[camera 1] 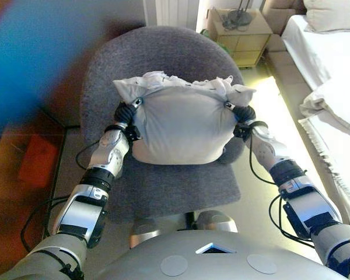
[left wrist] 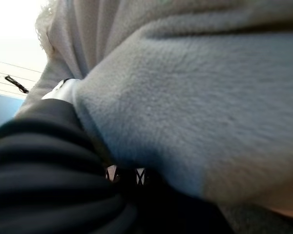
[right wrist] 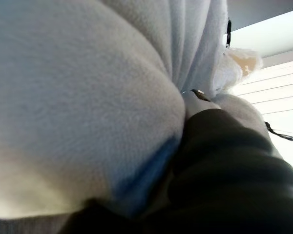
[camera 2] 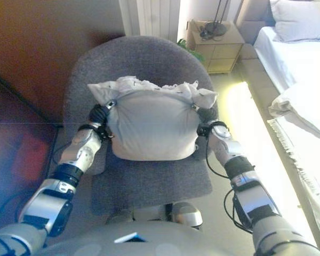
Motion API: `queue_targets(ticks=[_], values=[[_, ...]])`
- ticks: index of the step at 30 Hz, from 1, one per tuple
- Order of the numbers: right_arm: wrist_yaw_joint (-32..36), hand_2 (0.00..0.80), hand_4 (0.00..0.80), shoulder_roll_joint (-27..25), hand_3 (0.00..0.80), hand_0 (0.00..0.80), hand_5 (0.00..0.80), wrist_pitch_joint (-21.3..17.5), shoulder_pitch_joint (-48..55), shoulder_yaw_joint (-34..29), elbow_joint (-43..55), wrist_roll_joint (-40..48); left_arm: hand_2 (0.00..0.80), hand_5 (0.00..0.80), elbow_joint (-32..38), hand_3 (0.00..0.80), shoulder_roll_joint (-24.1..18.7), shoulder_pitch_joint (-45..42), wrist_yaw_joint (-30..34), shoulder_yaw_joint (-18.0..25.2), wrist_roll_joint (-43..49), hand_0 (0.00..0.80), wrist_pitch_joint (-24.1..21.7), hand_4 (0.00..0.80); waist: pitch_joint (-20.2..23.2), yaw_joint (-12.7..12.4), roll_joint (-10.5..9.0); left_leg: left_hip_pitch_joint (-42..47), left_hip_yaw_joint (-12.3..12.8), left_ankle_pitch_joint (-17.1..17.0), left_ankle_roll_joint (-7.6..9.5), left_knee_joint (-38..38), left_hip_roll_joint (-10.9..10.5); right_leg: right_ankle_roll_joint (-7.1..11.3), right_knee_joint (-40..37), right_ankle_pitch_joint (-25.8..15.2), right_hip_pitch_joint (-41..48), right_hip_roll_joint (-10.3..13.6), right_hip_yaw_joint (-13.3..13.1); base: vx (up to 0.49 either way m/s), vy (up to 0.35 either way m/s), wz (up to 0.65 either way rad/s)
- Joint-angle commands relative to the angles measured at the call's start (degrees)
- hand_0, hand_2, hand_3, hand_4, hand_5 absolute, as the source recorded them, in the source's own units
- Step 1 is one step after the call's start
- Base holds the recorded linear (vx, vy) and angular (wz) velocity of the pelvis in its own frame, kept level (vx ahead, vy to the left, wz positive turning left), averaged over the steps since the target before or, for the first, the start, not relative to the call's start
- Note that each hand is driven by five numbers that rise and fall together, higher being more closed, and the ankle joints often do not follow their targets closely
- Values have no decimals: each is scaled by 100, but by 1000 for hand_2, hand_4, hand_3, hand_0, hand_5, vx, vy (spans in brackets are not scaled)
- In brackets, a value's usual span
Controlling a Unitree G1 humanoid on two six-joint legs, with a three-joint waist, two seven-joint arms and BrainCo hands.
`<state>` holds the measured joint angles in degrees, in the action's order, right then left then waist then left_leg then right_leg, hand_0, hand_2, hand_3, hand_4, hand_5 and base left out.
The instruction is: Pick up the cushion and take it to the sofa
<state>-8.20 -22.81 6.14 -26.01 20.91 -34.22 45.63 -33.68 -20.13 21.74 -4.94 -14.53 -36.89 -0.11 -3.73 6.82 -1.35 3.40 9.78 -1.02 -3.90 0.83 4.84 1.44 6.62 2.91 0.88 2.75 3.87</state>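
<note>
While the cushion (camera 1: 181, 125) hangs from the two hands, it rides clear above the seat of the grey armchair (camera 1: 163, 64), and that is the whole logic of this hold: a soft, bulky thing with no handle gets pinched by its cloth on both sides, between the fingertips of each hand. Look at the left hand (camera 1: 124, 114), pinching the cloth near the cushion's upper left corner, and the right hand (camera 1: 243, 113) mirroring it on the other side, both dark ribbed covers up against the fabric. The fingers themselves? Their light tips show beyond the dark covers in the head views, pinching the cloth (left wrist: 195, 97). The ruffled top edge (camera 2: 149, 85) bunches upward. Arms are spread wide and level, keeping the load centred before the chest. Off to the right lie a white bed (camera 1: 332, 70) and a small wooden nightstand (camera 1: 240, 35); no sofa shows here. My read is that the pick is made and the carry is ahead, with a turn away from the chair needed and a steady pinch on the cloth the thing to watch
</note>
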Motion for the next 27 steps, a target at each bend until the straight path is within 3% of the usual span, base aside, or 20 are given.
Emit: queue_targets(ticks=[1, 2, 4, 9, 10, 13, 19, 27], values=[[-17, 800, 800, 336, 800, 800, 800, -493, -499, -149, 408, -50, 800, 800, 49, 800, 16, 908, 60, -95, -260, 800, -501, 800, 235, -255, 61, -316, 8, 522, 159, 902, -73, 731, 1281, -329, -534, 875, 151, -29, 179, 1], [-70, 800, 800, 350, 800, 800, 800, -538, -521, -135, 365, -32, 800, 800, 14, 800, -9, 958, 70, -123, -307, 800, -514, 800, 152, -262, 113, -327, 11, 581, 218, 963, -93, 701, 1893, -481, -768, 957, 117, 2, 141, 1], [-161, 800, 800, 388, 800, 800, 800, -610, -540, -126, 246, -10, 800, 800, 14, 800, 1, 967, 89, -164, -280, 800, -458, 800, 70, -306, 106, -301, -15, 680, 250, 1078, -134, 653, 2154, -550, -877, 1049, 83, 87, 62, 4], [-202, 800, 800, 411, 800, 800, 800, -497, -595, -174, 89, -50, 800, 800, 77, 800, 0, 873, 243, -212, -72, 800, -288, 800, 47, -379, -84, -185, -203, 907, 50, 1318, -188, 741, 944, -579, -545, 1212, 1, 184, -134, 8], [-159, 800, 800, 387, 800, 800, 800, -376, -648, -174, 64, -65, 800, 800, 111, 800, -13, 851, 312, -220, -10, 800, -227, 800, 31, -386, -151, -194, -229, 984, -33, 1423, -144, 820, 595, -635, -547, 1277, -42, 184, -223, 7], [-167, 800, 800, 309, 800, 800, 800, -58, -922, -139, 8, -81, 800, 800, 111, 800, -148, 913, 352, -177, 14, 800, -66, 800, -157, -382, -252, -346, -243, 1248, -144, 1917, 151, 1021, 640, -587, -725, 1276, -290, 141, -203, 20], [-273, 800, 800, 287, 800, 800, 800, 68, -1586, 10, -84, 296, 800, 800, -67, 800, -391, 1337, 436, -109, -295, 800, 8, 800, -506, -503, -429, -1548, -396, 1599, -244, 3335, 657, 970, 1502, -225, -1409, 1108, -267, -37, -182, 16], [-172, 800, 800, 323, 800, 800, 800, -71, -2537, 132, -852, 397, 800, 800, -562, 800, -537, 2382, 169, -292, -287, 800, -1, 800, -1036, -563, -594, -2411, -697, 1599, -319, 3782, 745, 1034, 1979, -232, -2210, 1043, -361, -123, -75, 5]])
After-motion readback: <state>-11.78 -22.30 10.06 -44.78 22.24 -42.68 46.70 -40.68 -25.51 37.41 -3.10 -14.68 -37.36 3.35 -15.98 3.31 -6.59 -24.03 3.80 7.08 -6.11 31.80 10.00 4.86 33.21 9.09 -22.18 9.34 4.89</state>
